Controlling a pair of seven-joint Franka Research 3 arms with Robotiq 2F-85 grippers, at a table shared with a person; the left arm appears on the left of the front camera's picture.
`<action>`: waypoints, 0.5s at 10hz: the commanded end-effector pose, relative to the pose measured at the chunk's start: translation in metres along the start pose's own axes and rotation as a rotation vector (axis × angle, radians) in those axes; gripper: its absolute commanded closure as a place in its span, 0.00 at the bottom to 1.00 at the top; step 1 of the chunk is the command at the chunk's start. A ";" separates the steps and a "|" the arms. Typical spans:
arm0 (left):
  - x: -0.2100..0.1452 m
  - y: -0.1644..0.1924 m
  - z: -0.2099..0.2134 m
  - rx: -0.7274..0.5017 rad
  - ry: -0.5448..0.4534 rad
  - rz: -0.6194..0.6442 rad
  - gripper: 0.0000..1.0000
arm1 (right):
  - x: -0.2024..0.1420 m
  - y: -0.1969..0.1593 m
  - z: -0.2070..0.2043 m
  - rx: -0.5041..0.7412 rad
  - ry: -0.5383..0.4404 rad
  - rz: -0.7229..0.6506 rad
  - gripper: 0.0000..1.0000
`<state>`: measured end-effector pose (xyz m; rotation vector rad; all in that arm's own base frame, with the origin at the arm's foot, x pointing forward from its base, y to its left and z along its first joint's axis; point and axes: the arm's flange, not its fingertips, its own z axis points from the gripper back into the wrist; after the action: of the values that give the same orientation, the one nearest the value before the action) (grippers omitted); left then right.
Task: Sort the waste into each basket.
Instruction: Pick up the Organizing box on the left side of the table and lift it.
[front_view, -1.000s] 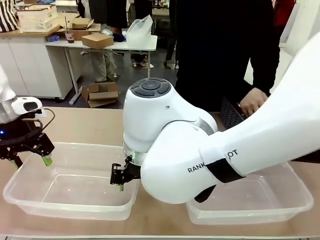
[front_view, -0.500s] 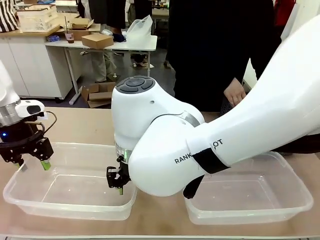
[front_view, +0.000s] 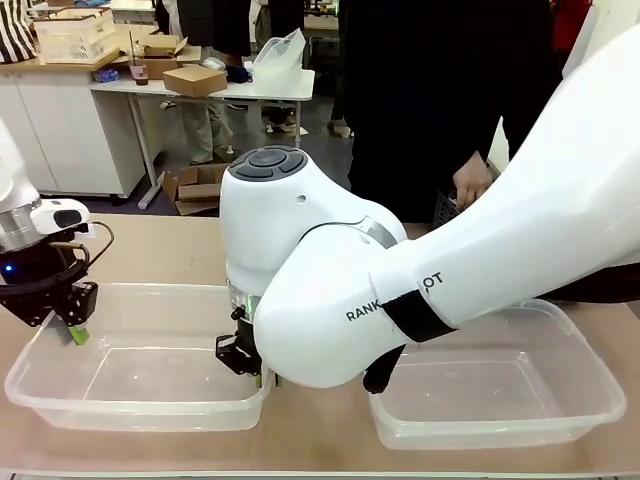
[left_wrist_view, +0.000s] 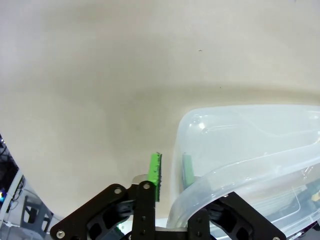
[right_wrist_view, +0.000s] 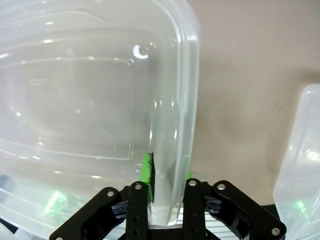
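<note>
Fingers (left_wrist_view: 155, 172) of both arms (front_view: 480, 230) clamp opposite tub (front_view: 130, 415) walls.

Behind, a white table (front_view: 252, 89) holds cardboard boxes (front_view: 194, 80).

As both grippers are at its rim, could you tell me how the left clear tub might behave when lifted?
Probably light: the left clear tub looks empty. Its thin wall may flex at the pinched rim, and glossy plastic could slip.
</note>
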<state>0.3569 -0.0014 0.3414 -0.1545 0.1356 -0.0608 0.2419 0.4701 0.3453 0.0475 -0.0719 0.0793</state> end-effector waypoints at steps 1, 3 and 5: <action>-0.024 -0.001 -0.013 0.035 -0.010 0.015 1.00 | 0.003 0.004 0.000 -0.020 -0.018 -0.017 1.00; -0.024 -0.002 -0.010 0.036 -0.016 0.013 1.00 | 0.005 0.000 0.002 -0.022 -0.020 -0.029 1.00; -0.025 -0.002 -0.006 0.031 -0.024 0.023 1.00 | 0.007 -0.002 0.004 -0.013 -0.017 -0.030 1.00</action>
<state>0.3566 -0.0033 0.3439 -0.1535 0.1298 -0.0650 0.2527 0.4674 0.3488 0.0590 -0.0788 0.0551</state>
